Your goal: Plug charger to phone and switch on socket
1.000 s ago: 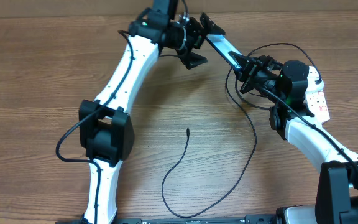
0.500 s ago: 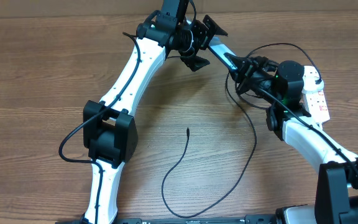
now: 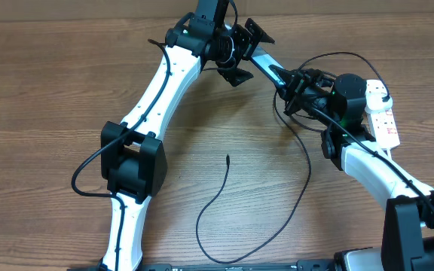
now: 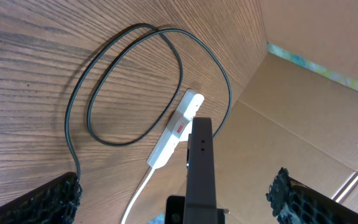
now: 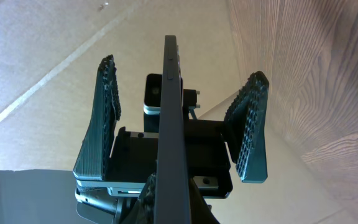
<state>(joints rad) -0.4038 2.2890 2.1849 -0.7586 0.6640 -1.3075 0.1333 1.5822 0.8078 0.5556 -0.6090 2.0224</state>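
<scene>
The phone [image 3: 268,65] is held edge-on above the table between both grippers. My right gripper [image 3: 292,84] is shut on its right end; in the right wrist view the phone [image 5: 169,112] rises from my right gripper [image 5: 173,208]. My left gripper [image 3: 249,54] is open, its fingers [image 5: 104,112] on either side of the phone's other end without touching. The phone [image 4: 201,168] also shows in the left wrist view, between the open left gripper [image 4: 176,202]. The charger cable [image 3: 306,177] lies looped on the table, its connector tip [image 3: 227,157] free at the middle. The white socket [image 3: 383,119] lies at the right.
In the left wrist view the socket [image 4: 176,127] and its white cord [image 4: 138,196] lie beside the black cable loops [image 4: 104,93]. A cardboard wall [image 4: 303,124] stands behind the table's far edge. The right arm [image 3: 368,162] passes over part of the cable.
My left gripper has hardly moved, and its open fingers still bracket the phone's end. The right gripper with the phone shifted slightly left. The cable has not moved.
</scene>
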